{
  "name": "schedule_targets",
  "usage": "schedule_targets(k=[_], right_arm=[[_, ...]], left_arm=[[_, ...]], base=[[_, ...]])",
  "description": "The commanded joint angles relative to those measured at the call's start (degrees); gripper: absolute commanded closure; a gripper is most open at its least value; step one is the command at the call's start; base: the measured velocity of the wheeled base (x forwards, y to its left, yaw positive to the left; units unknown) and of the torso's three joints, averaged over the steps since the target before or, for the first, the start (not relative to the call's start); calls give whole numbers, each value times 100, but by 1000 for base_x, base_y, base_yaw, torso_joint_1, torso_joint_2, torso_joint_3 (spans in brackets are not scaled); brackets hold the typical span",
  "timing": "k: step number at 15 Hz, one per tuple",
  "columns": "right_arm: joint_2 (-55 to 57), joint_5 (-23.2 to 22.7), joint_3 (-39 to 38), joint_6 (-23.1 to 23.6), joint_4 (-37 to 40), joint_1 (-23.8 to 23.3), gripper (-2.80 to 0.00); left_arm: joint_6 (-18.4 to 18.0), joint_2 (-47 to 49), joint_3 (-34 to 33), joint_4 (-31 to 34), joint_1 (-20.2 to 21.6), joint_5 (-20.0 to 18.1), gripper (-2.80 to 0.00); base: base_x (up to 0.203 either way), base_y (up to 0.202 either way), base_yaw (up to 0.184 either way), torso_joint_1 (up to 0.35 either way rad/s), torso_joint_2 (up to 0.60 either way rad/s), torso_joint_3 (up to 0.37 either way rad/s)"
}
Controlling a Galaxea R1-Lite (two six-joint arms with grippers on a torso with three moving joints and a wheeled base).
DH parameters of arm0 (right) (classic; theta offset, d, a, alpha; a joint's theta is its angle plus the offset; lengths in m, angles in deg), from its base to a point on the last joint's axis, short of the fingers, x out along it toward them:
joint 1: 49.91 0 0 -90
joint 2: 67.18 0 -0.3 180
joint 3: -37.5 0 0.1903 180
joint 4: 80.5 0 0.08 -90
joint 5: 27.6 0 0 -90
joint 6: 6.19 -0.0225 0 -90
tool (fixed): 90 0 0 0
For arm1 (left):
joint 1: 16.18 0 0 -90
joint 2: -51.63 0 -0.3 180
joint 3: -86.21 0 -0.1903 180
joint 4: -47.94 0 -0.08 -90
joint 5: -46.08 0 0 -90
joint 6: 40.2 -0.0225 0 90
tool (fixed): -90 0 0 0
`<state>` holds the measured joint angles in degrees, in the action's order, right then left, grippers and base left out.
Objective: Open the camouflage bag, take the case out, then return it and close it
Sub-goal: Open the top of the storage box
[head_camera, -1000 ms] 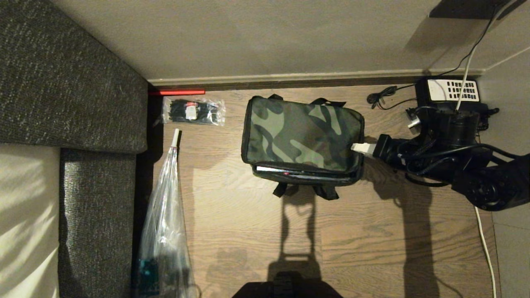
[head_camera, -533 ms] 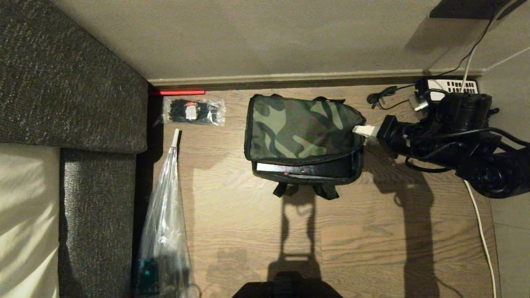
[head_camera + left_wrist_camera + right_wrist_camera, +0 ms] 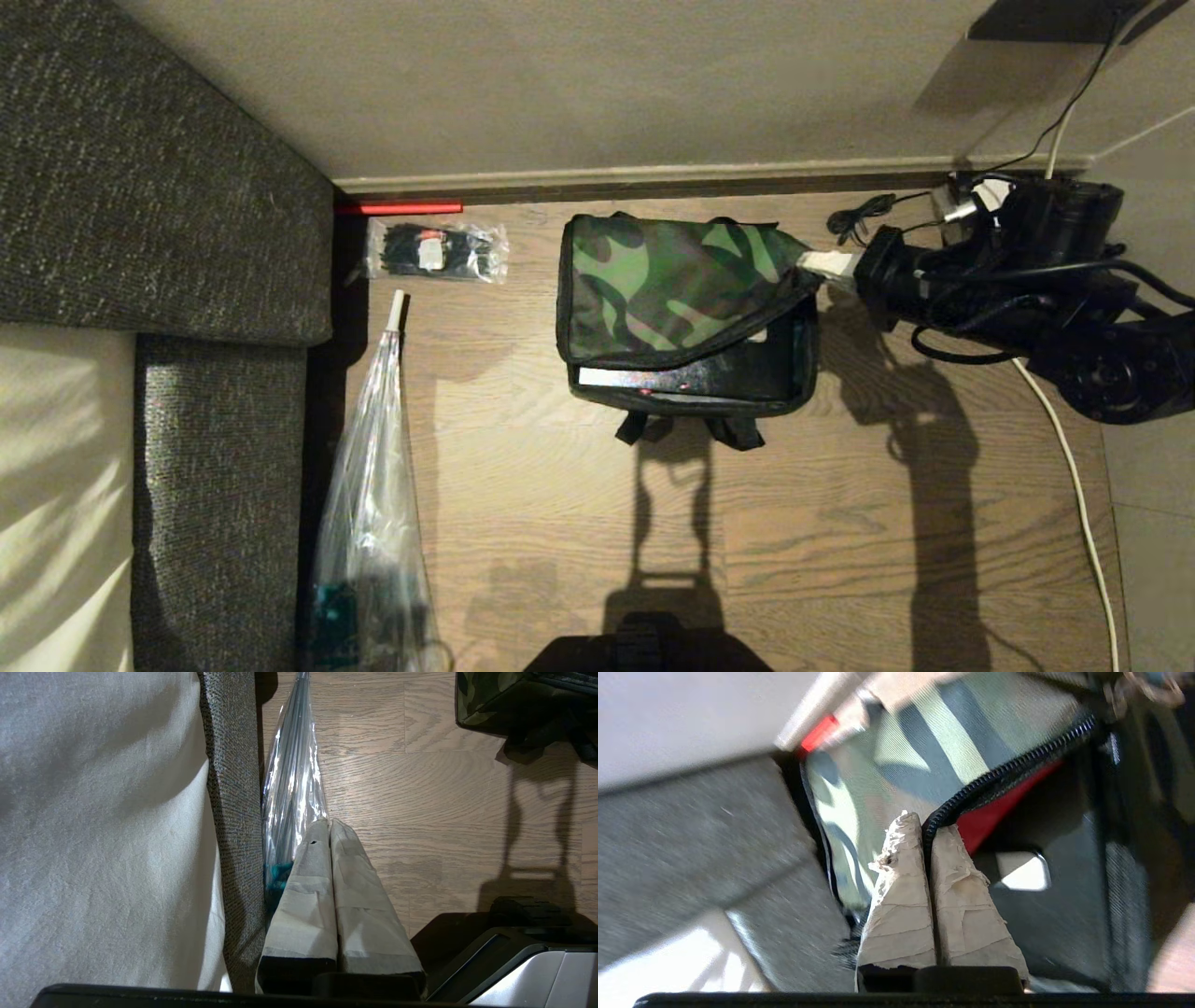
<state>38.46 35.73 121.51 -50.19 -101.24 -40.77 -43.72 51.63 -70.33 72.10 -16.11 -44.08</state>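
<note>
Pinching the black zipper edge of the lid, the right hand [image 3: 814,264] is clamped tight on the corner of the boxy green-and-black camouflage bag [image 3: 672,289], its two tape-wrapped fingers [image 3: 901,891] pressed together with the zipper coil between them. In the head view that hand reaches in from the right side, level with the bag's upper right corner, and the lid flap is raised at that corner and slanted, so the front and right part of the opening gapes. The right wrist view shows the lid's red lining just beside the fingers and a dark interior below it. Inside the opening lies the flat black rectangular case [image 3: 709,378], low in the bag along the near wall, with a pale strip along its near edge; it sits wholly within the bag. The bag stands on the brown wood-plank floor [image 3: 840,523], close to the pale skirting board [image 3: 653,175].

The left hand [image 3: 329,823] hangs high beside the dark grey woven sofa [image 3: 140,187], its taped fingers closed against each other with nothing between them, tips over a long clear plastic umbrella [image 3: 369,504] lying on the floor. A small clear packet of black cable ties [image 3: 436,250] lies left of the camouflage bag, well apart.
</note>
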Motion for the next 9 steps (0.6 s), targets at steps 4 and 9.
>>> schedule_targets(k=[4,9], right_arm=[[-17,-13,398,-434,-62,-79,0],[-2,4,618,-492,-54,-114,0]], left_arm=[[-4,0,-1,0,1,-1,0],[-8,0,-1,0,1,-1,0]], base=[[0,0,0,0,0,0],[0,0,0,0,0,0]])
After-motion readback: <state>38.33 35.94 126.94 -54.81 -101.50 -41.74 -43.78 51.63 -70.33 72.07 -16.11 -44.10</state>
